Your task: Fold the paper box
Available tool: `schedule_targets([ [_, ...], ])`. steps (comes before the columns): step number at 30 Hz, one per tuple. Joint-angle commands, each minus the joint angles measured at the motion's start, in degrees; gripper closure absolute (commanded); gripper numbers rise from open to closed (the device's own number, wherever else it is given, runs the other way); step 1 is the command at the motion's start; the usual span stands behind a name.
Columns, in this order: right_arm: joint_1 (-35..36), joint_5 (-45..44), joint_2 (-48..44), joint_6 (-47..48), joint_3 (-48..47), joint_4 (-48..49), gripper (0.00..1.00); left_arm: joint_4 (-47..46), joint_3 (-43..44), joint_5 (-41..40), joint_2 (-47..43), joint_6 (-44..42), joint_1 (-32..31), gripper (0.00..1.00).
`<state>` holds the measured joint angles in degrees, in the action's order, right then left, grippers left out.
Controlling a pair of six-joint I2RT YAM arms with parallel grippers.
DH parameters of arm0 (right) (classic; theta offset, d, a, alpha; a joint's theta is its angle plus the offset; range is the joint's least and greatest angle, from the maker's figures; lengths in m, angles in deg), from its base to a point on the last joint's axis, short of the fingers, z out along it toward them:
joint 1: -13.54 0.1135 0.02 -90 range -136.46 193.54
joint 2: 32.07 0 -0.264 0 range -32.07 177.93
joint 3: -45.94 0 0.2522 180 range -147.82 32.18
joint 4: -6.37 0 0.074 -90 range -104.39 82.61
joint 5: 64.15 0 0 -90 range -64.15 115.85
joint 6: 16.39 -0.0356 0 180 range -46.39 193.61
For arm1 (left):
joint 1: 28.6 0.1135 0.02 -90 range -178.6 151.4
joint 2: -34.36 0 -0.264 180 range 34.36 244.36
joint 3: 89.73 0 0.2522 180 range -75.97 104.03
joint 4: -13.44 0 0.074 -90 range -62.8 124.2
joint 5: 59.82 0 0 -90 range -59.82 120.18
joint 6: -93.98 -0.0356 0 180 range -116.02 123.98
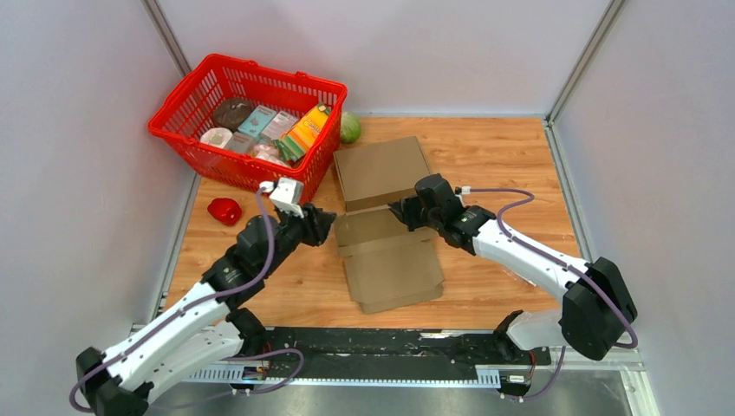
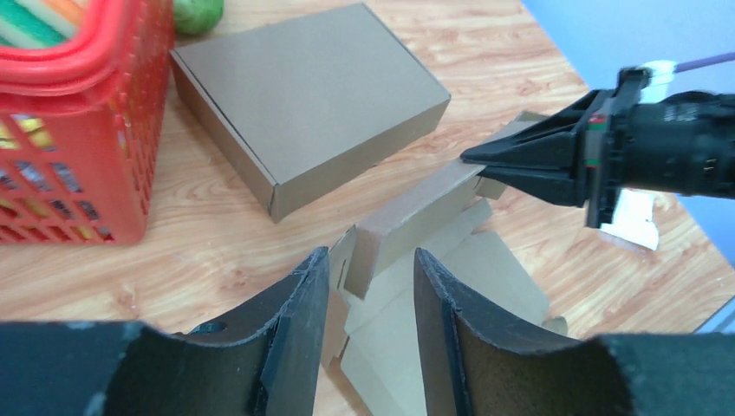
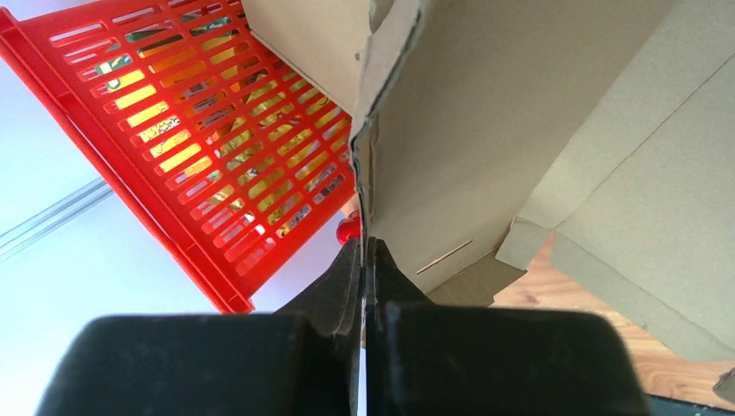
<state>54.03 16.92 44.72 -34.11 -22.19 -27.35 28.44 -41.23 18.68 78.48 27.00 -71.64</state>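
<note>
A wooden table (image 1: 485,156) is seen from above, with grey walls set all around it. A big red basket (image 1: 227,166) is placed at the far left corner, and packets of food (image 1: 260,123) are packed inside it.

The paper box (image 1: 394,264) is laid in the middle of the table, between the two arms. Most of it is spread out flat on the wood. One long flap (image 2: 416,212) at its far edge is lifted up on its side. A closed box (image 1: 381,171) made of the same brown card is set just behind it, right beside the basket.

The left claw (image 1: 325,224) is held at the left end of the lifted flap. Its two fingers (image 2: 299,329) are spread apart, and the corner of the flap is seen in the gap between them. Whether the card is touched by them cannot be told.

The right claw (image 1: 397,211) is held at the other end of the flap. Its fingers (image 3: 340,282) are pressed together, and the thin edge of the flap is pinched between them.

A green ball (image 1: 350,127) is tucked at the far edge of the table, between the basket and the closed box. A small red thing (image 1: 225,211) is left on the wood in front of the basket, near the left arm.
</note>
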Motion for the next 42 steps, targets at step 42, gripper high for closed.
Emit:
schedule_targets([
  [42,-0.85,-1.7,-5.6,10.16,20.18,29.99,1.0,-19.33,-7.4,12.92,21.98,-0.44,-1.16,0.6],
])
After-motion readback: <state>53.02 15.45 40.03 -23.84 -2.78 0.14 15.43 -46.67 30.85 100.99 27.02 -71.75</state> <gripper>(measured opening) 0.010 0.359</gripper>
